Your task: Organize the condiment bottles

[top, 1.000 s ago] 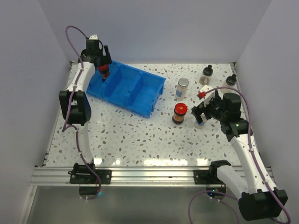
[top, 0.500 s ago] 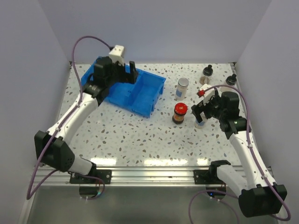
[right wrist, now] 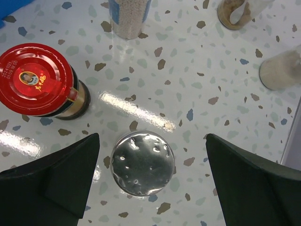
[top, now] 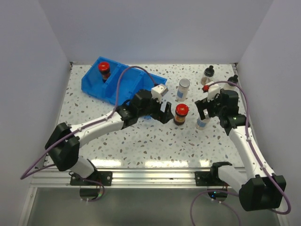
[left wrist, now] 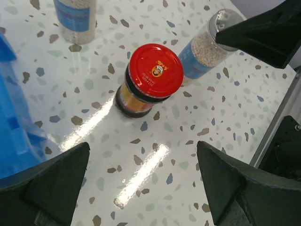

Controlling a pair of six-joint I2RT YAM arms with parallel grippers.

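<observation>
Left gripper (top: 166,113) swung from blue bin (top: 100,91) to red-capped jar (top: 181,114), arm outstretched, jaws apart; right gripper (top: 203,113) splayed over silver-capped jar (right wrist: 142,163).

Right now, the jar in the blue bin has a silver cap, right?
No. Its cap is red, not silver, as the top view shows; the jar does sit in the blue bin.

A bin (top: 91,86) sits far left on the bench (top: 141,136), one jar (top: 104,69) in its leftmost compartment. Right of the bin stands a second jar (top: 181,114), a third jar (top: 184,89) behind it and a fourth jar (right wrist: 142,163) just to its right. A small bottle (top: 209,72) and another small bottle (top: 232,80) stand at the far right corner
</observation>
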